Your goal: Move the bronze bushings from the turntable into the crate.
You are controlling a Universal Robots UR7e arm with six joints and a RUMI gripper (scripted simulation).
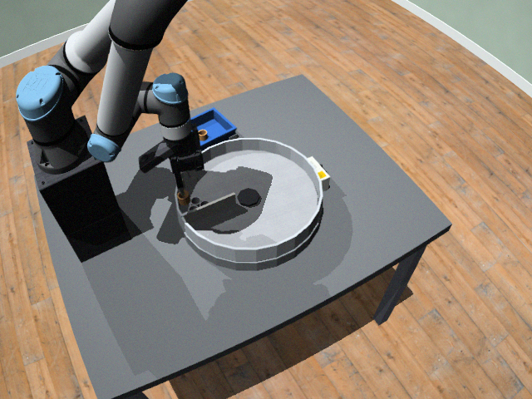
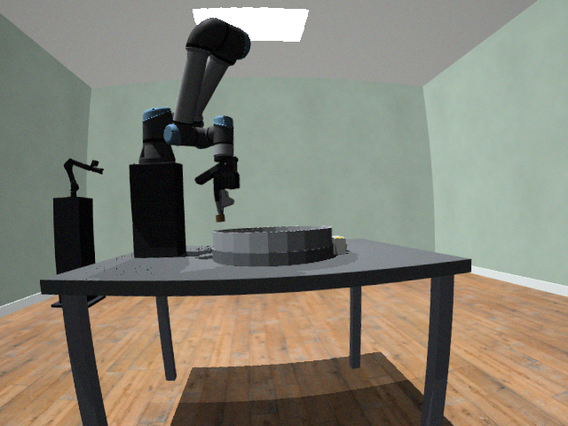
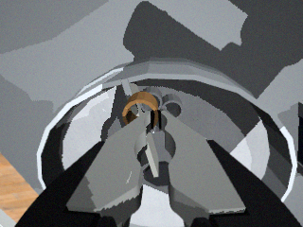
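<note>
My gripper [image 1: 181, 191] [image 2: 220, 214] [image 3: 156, 111] is shut on the wall of a bronze bushing [image 1: 183, 199] [image 2: 220, 218] [image 3: 141, 97]. It holds the bushing in the air above the rim height of the turntable [image 1: 292, 184] [image 2: 271, 242] [image 3: 85, 128], at the side nearest the robot base. Below, several steel bushings stand close together on the turntable, one of them a grey ring [image 1: 195, 200] [image 3: 171, 107]. The blue crate [image 1: 224, 120] stands behind the turntable, partly hidden by the arm. Another bronze bushing [image 1: 202, 134] is inside it.
The turntable has a raised wall all round, a thin upright divider [image 1: 221, 201] beside the steel bushings and a dark hub [image 1: 248, 197] at its centre. A small white and yellow box [image 1: 321, 174] [image 2: 339, 245] is at its outer right side. The black robot pedestal [image 1: 81, 210] [image 2: 158, 210] stands left.
</note>
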